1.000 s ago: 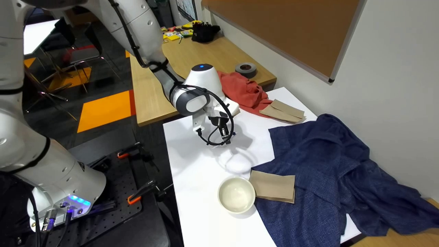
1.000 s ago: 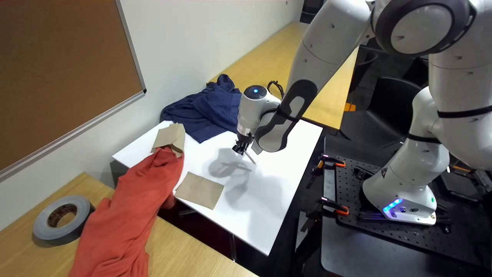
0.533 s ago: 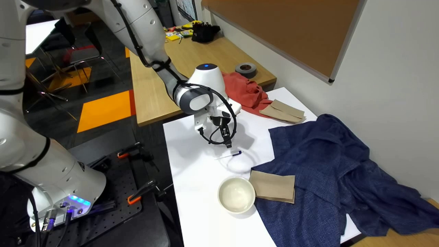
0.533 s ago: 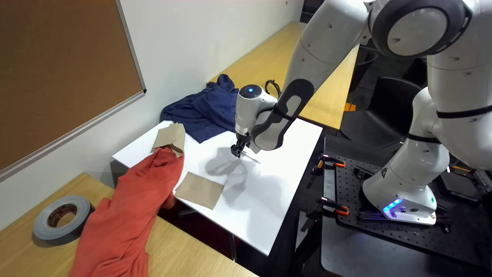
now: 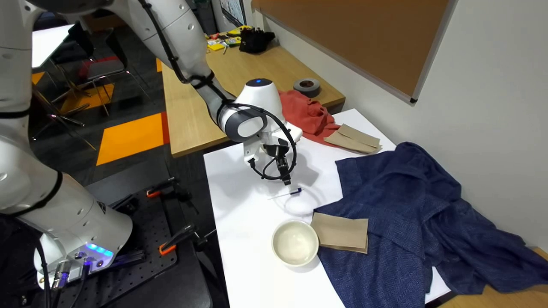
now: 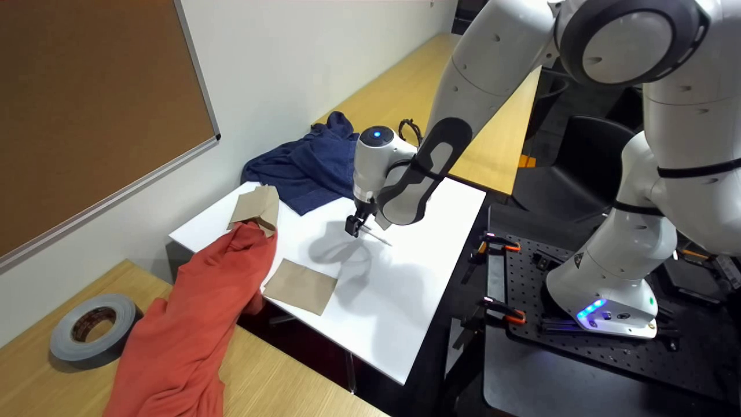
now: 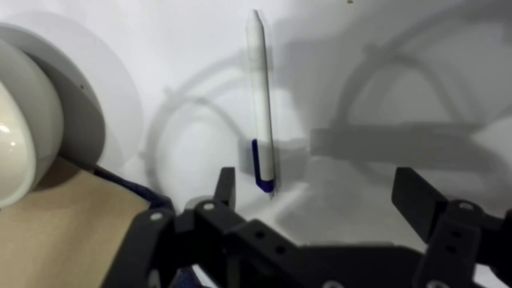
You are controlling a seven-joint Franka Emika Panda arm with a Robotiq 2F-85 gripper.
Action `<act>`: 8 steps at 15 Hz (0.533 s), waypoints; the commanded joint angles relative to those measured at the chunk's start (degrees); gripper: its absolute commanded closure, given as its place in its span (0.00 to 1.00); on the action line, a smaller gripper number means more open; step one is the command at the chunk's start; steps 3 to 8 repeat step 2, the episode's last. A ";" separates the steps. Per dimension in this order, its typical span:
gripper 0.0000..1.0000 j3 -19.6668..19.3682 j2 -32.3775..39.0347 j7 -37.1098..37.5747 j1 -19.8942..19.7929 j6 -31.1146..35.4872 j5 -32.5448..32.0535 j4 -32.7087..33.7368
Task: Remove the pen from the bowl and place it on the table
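Wrist view: the pen (image 7: 262,100) lies flat on the white counter (image 7: 180,32), well apart from the bowl (image 7: 46,104) and to the right of it as seen here. Its barrel is white and its clip dark blue, the clip end being nearer the claw (image 7: 315,186). The claw is spread, its two fingers standing wide apart, and the pen touches neither. In an exterior view the bowl sits upright on the counter, cream inside, with a folded brown paper (image 5: 340,233) just to the right of it; whether bowl and paper touch, I cannot tell. A rumpled dark blue cloth (image 5: 385,214) runs beneath that paper and stretches away from the bowl. The claw hangs over the counter beyond the bowl, near the pen's blue end. Farther from the bowl, past the claw, a red cloth (image 5: 306,113) lies partly on the counter and partly on a wooden desk (image 5: 192,119), where a roll of grey tape (image 5: 307,87) also rests. A brown sheet (image 5: 353,139) lies against the red cloth on the counter, likewise well apart from the bowl.
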 commanded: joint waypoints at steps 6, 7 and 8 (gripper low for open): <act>0.00 0.09 0.19 -0.16 -0.21 -0.11 0.06 0.20; 0.00 0.09 0.19 -0.16 -0.21 -0.11 0.06 0.20; 0.00 0.09 0.19 -0.16 -0.21 -0.11 0.06 0.20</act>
